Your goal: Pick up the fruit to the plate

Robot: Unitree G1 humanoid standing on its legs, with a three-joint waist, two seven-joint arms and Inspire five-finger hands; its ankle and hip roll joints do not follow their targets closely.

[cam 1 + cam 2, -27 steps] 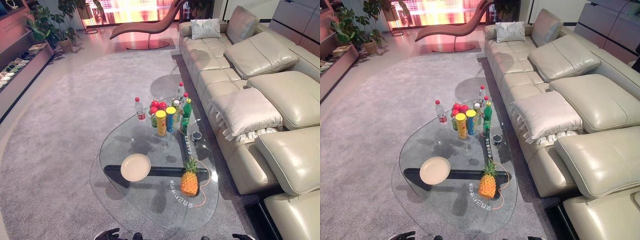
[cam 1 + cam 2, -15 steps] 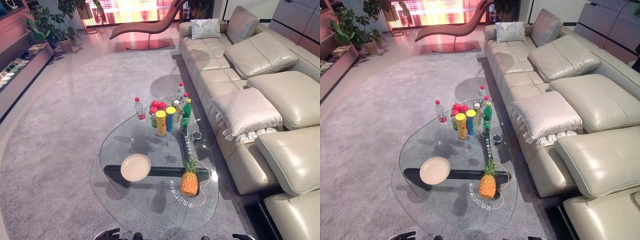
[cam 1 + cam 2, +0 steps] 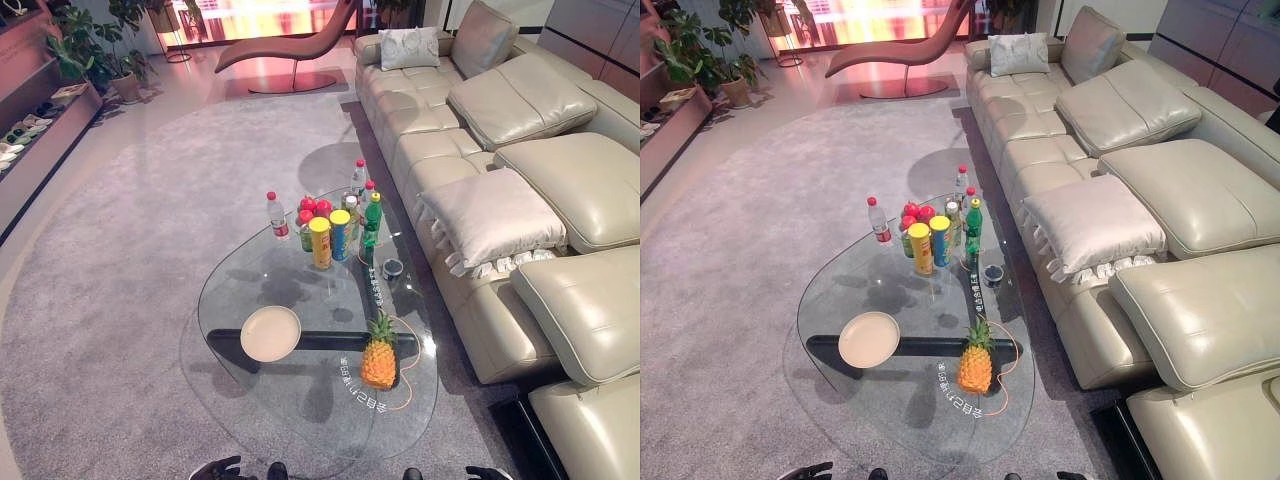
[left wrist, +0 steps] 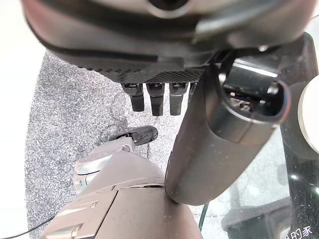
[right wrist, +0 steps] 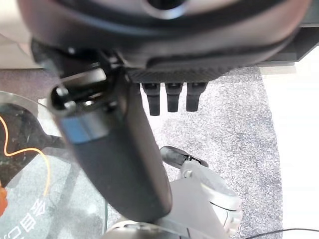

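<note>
Two hands, left (image 3: 215, 468) and right (image 3: 488, 472), hang low with fingers straight and empty, well short of the pineapple (image 3: 379, 353) standing on the glass table (image 3: 300, 410), right of the plate (image 3: 270, 333).

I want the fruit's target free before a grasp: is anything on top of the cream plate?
Nothing lies on the plate; under it, through the glass table, runs the dark base bar. The pineapple stands apart.

We note the surface (image 3: 300, 420) is clear, glossy glass on a dark base. Plate (image 3: 270, 333): matt, smooth, cream. Pineapple (image 3: 378, 358): rough, scaly rind. Sofa (image 3: 470, 130) at 2 o'clock: smooth leather with soft sheen. Carpet (image 3: 120, 300): grey, coarse pile. Bottles (image 3: 372, 222): shiny plastic.
</note>
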